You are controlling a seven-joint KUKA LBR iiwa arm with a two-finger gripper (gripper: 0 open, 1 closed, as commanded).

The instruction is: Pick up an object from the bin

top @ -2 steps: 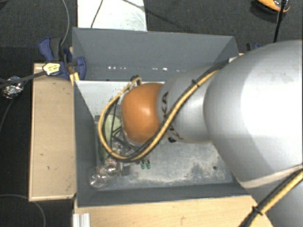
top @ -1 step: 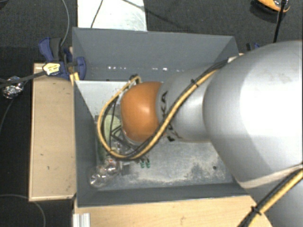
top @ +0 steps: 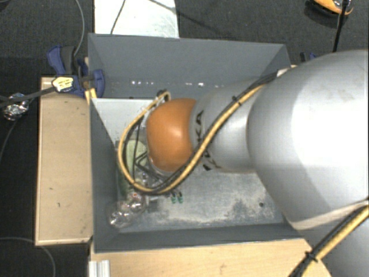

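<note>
My gripper is low in the left part of the bin, mostly hidden under the arm's wrist. A pale green rounded thing lies just left of it, against the bin's left wall. A clear, crinkly plastic thing rests in the front left corner, a little in front of the gripper. A small green piece lies on the floor just to the gripper's right. Nothing shows between the fingers.
The big silver arm reaches in from the right and covers the right and middle of the bin. Its orange cover and looped yellow and black cables hang over the left side. A scuffed strip of bin floor shows along the front.
</note>
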